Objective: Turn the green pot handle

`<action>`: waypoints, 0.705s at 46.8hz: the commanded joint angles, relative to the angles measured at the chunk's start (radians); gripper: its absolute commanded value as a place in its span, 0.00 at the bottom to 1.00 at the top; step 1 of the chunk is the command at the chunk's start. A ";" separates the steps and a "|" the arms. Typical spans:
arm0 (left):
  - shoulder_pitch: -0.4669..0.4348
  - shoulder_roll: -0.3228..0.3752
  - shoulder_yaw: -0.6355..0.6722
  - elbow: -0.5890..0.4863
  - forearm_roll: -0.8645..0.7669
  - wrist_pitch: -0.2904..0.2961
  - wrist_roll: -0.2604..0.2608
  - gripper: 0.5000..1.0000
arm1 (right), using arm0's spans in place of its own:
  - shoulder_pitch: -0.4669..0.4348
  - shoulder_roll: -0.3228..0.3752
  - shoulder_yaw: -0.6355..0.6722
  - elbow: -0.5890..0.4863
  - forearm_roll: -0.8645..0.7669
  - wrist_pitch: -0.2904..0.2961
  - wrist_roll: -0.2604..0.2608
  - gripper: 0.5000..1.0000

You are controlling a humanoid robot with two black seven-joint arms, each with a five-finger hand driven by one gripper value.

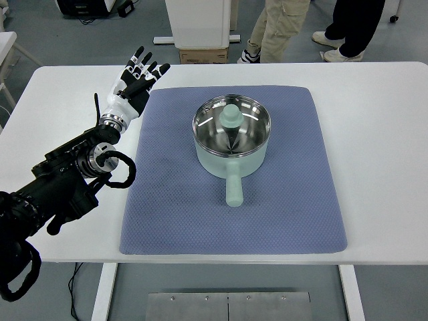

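Note:
A pale green pot (231, 157) with a shiny steel inside stands on the middle of a blue-grey mat (167, 194). Its green handle (233, 187) points toward the table's near edge. A green knob (231, 119) tops the pot's clear lid. My left hand (137, 77) hovers over the white table at the mat's far left corner, well left of the pot, its fingers spread and holding nothing. The right arm does not show.
The white table (381, 134) carries the mat. Beyond the far edge stand a white cabinet (200, 23) with a cardboard box (202, 55), and the legs of two people (281, 30). A black cable loops off my left forearm (124, 170).

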 commanded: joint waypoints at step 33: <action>0.002 0.002 -0.001 0.002 0.000 0.000 -0.003 1.00 | 0.001 0.000 0.000 0.000 0.000 0.000 0.000 1.00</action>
